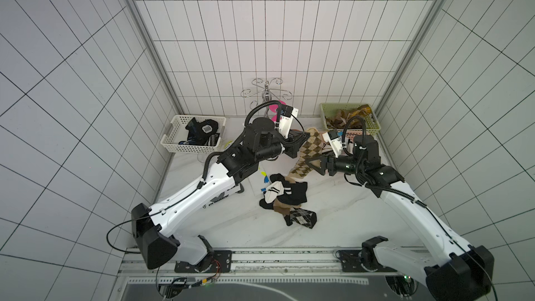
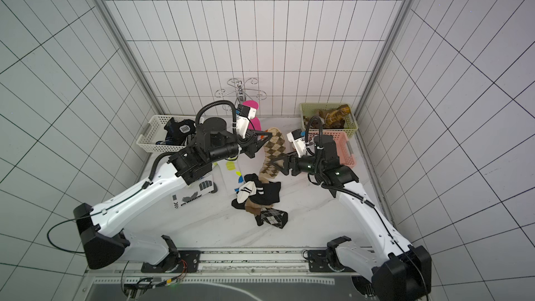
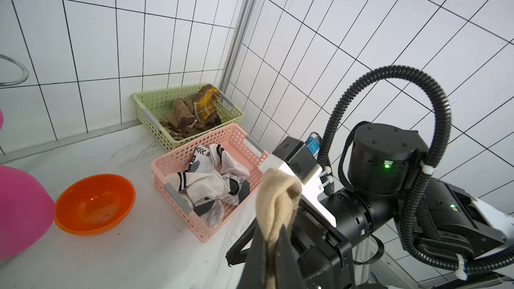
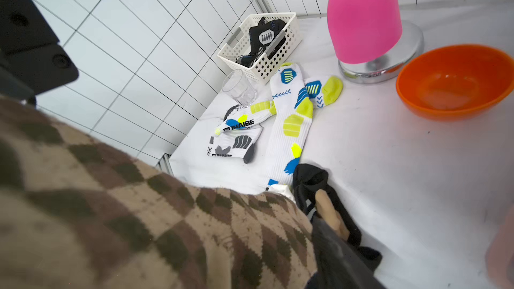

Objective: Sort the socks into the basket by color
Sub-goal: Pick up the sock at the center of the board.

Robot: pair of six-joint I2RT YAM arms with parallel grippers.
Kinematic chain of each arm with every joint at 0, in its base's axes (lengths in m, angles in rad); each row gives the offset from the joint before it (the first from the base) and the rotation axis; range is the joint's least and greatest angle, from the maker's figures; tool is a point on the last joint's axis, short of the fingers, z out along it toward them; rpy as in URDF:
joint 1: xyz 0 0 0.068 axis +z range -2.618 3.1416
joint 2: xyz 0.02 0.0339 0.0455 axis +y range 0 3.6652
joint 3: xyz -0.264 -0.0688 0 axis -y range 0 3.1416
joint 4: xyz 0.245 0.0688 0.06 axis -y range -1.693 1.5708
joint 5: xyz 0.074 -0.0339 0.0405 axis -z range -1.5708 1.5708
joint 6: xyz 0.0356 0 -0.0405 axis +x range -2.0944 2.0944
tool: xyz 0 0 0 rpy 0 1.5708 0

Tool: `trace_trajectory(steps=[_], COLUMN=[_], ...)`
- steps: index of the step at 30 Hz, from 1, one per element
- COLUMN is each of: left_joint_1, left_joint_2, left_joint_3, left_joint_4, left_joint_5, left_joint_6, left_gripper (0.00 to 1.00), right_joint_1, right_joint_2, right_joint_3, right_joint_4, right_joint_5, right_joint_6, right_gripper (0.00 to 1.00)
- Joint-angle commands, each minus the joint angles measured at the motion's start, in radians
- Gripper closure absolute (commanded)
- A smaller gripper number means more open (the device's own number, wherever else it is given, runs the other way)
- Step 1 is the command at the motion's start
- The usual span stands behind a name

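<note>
argyle sock [image 4: 125, 218] blocks lower left of right wrist view

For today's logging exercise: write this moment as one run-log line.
left gripper: shut on tan argyle sock cuff | right gripper: jaws spread around its middle | loose socks: piled on table

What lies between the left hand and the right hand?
A tan-and-brown argyle fabric sock spans the gap: the left hand pinches one end, the right hand meets its middle. Both top views show it.
</note>
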Motion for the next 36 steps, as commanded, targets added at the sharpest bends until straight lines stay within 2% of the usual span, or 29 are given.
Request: trace_trajectory(steps=[1, 4, 6, 14, 19, 24, 28, 30, 31, 32, 36], left_joint_1=[0.009, 0.03, 0.053, 0.169, 0.194, 0.207, 0.212, 0.206, 0.205, 0.203, 0.205], left_joint_2=[0.017, 0.021, 0.022, 0.079, 0.17, 0.229, 0.235, 0.234, 0.231, 0.222, 0.125], left_joint_3=[0.027, 0.005, -0.02, -0.071, -0.059, -0.081, -0.124, -0.128, -0.128, -0.132, -0.22], left_joint_4=[0.011, 0.009, 0.019, 0.029, 0.03, 0.034, 0.074, 0.083, 0.085, 0.085, 0.158], left_joint_5=[0.021, 0.016, 0.008, 0.005, 0.002, -0.009, 0.043, 0.068, 0.083, 0.093, 0.058], left_joint_6=[-0.019, -0.036, -0.051, -0.093, -0.073, -0.076, -0.1, -0.099, -0.093, -0.086, -0.05], left_gripper=[1.0, 1.0, 1.0, 1.0, 0.92, 1.0, 0.98, 0.82, 0.61, 0.51, 0.37], right_joint_1=[0.01, 0.01, 0.01, 0.01, 0.009, 0.007, 0.006, 0.006, 0.006, 0.006, 0.004], right_joint_2=[-0.004, -0.006, -0.014, -0.059, -0.072, -0.063, -0.051, -0.03, -0.017, -0.001, 0.054], right_joint_3=[-0.052, -0.038, -0.031, 0.023, 0.08, 0.143, 0.16, 0.165, 0.168, 0.173, 0.21], right_joint_4=[0.095, 0.101, 0.095, -0.019, -0.048, -0.126, -0.116, -0.075, -0.054, -0.036, -0.016], right_joint_5=[-0.022, -0.041, -0.047, -0.066, -0.086, 0.009, 0.043, 0.02, 0.012, -0.004, -0.052], right_joint_6=[0.016, 0.028, 0.033, 0.024, 0.044, 0.024, 0.026, 0.043, 0.058, 0.072, 0.09], right_gripper=[0.55, 0.91, 1.0, 1.0, 1.0, 1.0, 1.0, 1.0, 1.0, 1.0, 1.0])
